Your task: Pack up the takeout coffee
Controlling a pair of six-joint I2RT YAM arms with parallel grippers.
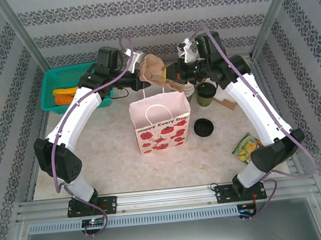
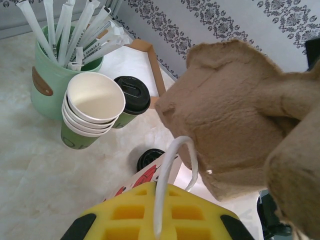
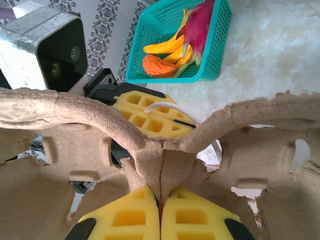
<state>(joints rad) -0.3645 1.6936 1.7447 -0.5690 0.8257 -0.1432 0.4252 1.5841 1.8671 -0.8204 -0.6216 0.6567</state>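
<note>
The takeout coffee (image 1: 206, 92), a green cup with a black lid, stands on the table right of the paper bag (image 1: 161, 125); in the left wrist view the coffee (image 2: 131, 100) sits beside a stack of lidless cups (image 2: 92, 107). My left gripper (image 1: 139, 72) (image 2: 157, 210) is shut on the bag's white handle (image 2: 167, 170), just above the bag's mouth. A brown pulp cup carrier (image 1: 156, 70) (image 2: 240, 115) (image 3: 165, 160) hangs over the bag, with my right gripper (image 1: 174, 74) (image 3: 161, 197) shut on its centre ridge.
A loose black lid (image 1: 203, 127) (image 2: 149, 158) lies right of the bag. A green mug of wrapped straws (image 2: 55, 75) stands behind the cups. A teal basket of fruit (image 1: 70, 86) (image 3: 185, 45) sits at the back left, and a snack packet (image 1: 246, 147) by the right arm.
</note>
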